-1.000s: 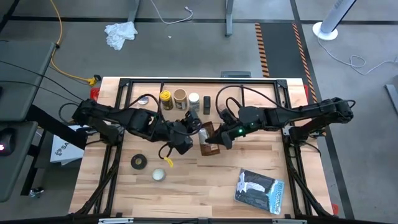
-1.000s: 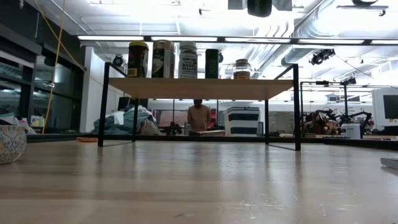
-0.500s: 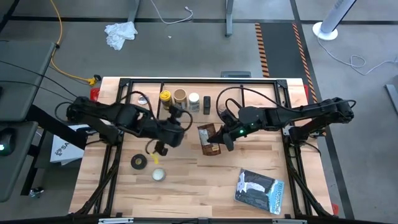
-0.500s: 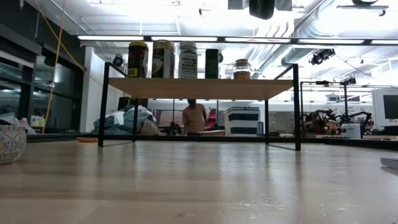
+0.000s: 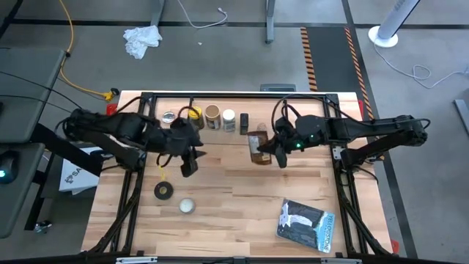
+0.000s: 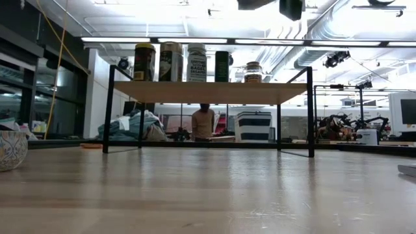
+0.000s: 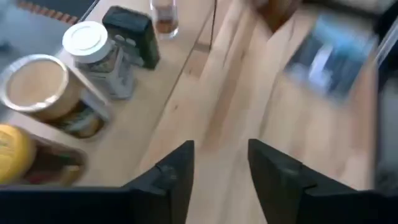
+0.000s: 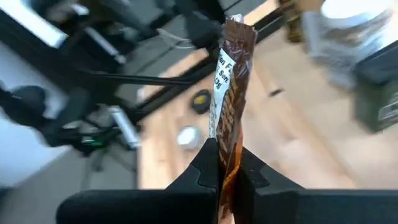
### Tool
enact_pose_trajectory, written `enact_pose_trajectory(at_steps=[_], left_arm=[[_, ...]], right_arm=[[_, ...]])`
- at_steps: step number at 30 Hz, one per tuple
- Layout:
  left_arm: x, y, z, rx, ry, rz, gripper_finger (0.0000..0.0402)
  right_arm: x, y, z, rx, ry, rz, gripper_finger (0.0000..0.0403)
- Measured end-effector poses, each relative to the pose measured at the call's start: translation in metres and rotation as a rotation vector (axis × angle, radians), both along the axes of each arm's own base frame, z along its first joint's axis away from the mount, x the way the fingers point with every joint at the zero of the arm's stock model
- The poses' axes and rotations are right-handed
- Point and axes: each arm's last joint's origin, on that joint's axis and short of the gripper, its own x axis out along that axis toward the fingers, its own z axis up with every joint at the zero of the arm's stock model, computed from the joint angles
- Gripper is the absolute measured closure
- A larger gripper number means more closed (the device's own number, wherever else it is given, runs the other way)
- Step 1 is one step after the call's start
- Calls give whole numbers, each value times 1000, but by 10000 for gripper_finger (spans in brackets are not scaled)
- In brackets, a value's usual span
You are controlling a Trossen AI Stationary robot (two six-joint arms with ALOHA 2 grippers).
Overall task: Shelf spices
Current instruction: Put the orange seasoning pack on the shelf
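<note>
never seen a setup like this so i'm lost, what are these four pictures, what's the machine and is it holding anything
It is a robot with two dark arms at a wooden table. One picture looks straight down, one looks level across the tabletop, and two come from cameras on the arms' wrists.

The right gripper is shut on a flat brown packet, lifted beside the shelf. The left gripper holds nothing, its fingers apart.

On the shelf stand a yellow-lidded jar, a tan-lidded jar, a white-capped bottle and a dark bottle. On the table lie a black tape roll, a small round tin and a book.
</note>
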Motion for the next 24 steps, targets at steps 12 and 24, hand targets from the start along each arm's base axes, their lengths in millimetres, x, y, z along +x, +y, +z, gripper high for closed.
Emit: enact_pose_trajectory(at_steps=[12,24], left_arm=[[40,9,-28,-386,-874,261,166],[45,35,-22,-582,-1168,114,153]], right_arm=[[1,8,10,-332,-104,-104,402],[5,21,44,-296,-484,101,402]])
